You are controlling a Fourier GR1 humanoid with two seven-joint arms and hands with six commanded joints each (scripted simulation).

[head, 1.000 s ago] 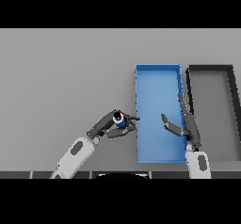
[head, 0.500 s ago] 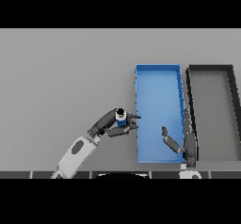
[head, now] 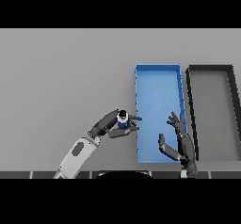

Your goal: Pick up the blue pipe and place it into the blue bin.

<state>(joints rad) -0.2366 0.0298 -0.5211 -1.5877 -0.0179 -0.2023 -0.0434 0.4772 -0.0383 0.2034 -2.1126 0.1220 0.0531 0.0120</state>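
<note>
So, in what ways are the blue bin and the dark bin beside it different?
The blue bin is bright blue; the dark bin is near black with a grey floor. The blue bin lies to the left of the dark bin. The right hand hangs open over the blue bin's near end, while nothing is over the dark bin. The left hand, holding the blue pipe, is just beside the blue bin. Both are long, open and rectangular.

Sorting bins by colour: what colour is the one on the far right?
Dark grey, nearly black bin, seen in the head view, beside the blue bin.
</note>
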